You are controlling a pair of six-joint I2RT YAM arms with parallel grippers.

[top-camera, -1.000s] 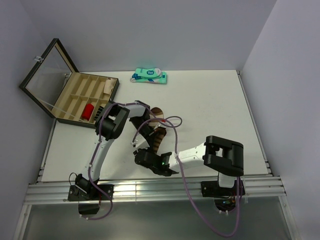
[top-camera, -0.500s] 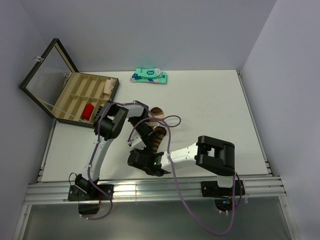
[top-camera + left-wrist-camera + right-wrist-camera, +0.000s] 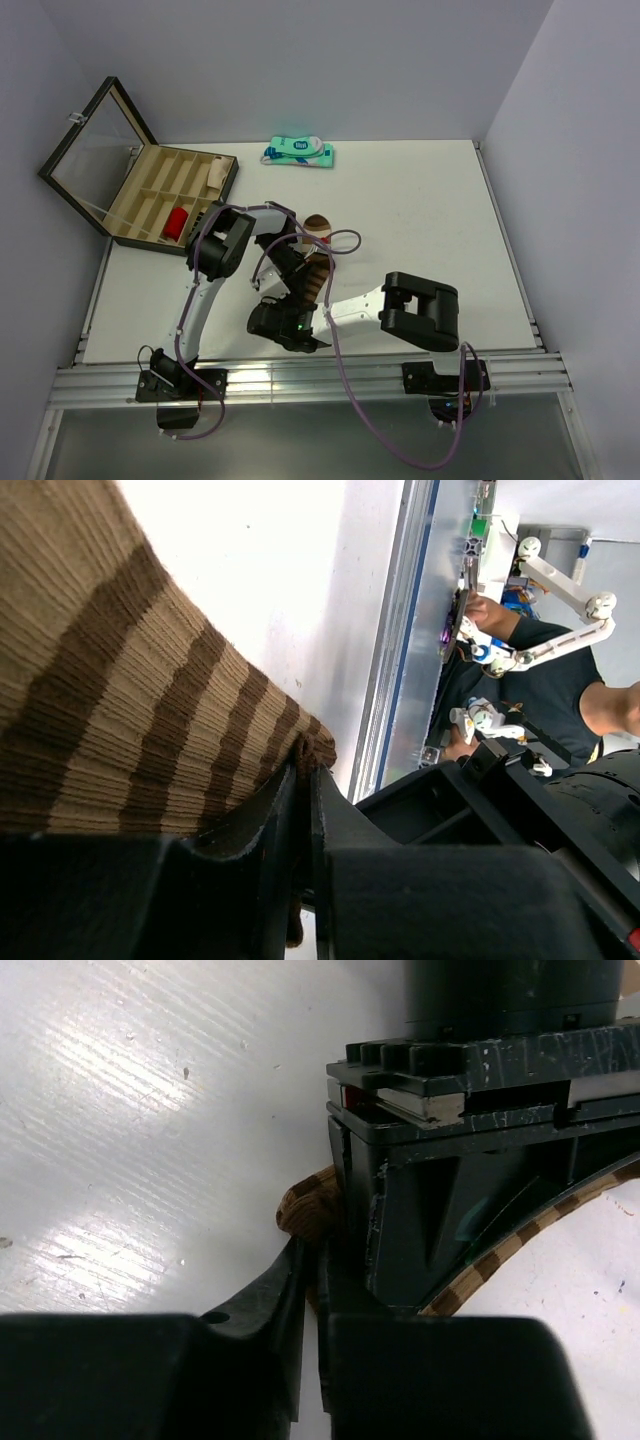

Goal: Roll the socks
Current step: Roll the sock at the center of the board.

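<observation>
At the near edge of the white worktop (image 3: 430,220) the two arms are bolted, and both are bent inward so that they meet left of centre, close to that edge. Nearest, the right end effector (image 3: 314,1252) is seen with its fingers almost together. The small rolled near end of the brown sock with wide tan bands (image 3: 110,700) sits right at their tips, and a sliver of brown fabric is caught in the narrow slit between them. The left end effector (image 3: 305,772) is set directly opposite and just beyond, its dark body filling much of the right wrist view. Its fingers are likewise pressed close, with the same edge of the sock nipped between them. The sock is thus gripped at one end from both sides. From that pinched end the banded fabric is spread flat on the worktop and runs away from the end effectors toward the rear, beneath the left wrist. Farther back, at the left edge of the worktop, an open black case with a clear lid and tan compartments (image 3: 150,200) is placed. A red item (image 3: 177,222) is held in one of its compartments. Farthest, by the rear wall, a flat teal-and-white package (image 3: 300,152) is laid.
</observation>
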